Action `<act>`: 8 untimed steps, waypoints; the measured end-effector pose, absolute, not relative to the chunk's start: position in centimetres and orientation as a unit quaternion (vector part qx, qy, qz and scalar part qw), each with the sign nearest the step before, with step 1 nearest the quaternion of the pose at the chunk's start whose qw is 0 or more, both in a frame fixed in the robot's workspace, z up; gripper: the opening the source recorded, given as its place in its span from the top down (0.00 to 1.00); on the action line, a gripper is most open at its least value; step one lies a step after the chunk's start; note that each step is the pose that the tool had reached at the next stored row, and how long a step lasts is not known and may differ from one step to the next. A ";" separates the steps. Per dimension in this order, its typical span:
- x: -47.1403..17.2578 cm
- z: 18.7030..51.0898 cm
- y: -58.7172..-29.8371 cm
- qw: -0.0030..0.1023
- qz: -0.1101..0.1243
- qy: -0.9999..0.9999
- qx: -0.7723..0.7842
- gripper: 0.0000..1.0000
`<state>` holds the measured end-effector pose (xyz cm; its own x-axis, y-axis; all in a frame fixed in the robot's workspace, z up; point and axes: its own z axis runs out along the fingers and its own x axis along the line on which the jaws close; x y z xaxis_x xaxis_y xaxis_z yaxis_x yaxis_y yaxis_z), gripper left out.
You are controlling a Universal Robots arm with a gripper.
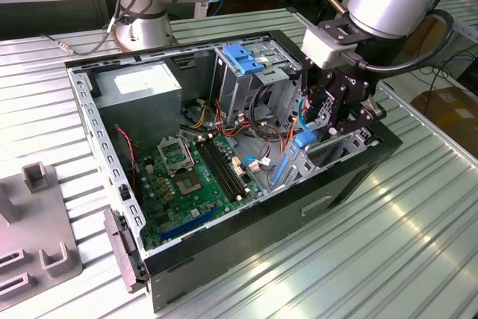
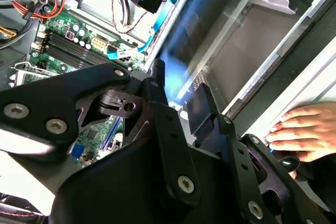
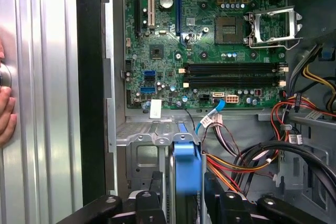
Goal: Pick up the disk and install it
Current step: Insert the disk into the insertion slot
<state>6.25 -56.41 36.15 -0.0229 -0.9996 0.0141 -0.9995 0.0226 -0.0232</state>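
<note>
The disk (image 3: 187, 163) had already been picked up: in the first wrist view it was on edge, the fingers (image 3: 155, 184) of the gripper (image 3: 184, 184) open around its blue frame. The open gripper was poised inside the open computer case (image 1: 97, 110), at the exterior view's right, just over the metal drive cage (image 3: 144, 150). The disk was judged not yet seated, so insertion remained
</note>
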 end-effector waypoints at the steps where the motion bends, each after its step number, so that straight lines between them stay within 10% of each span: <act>1: 6.3 36.1 -56.4 0.003 -0.013 0.715 -0.699 0.56; 8: 6.2 36.1 -56.4 0.003 -0.013 0.715 -0.699 0.70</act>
<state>6.25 -56.41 36.15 -0.0230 -0.9996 0.0141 -0.9995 0.0226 -0.0233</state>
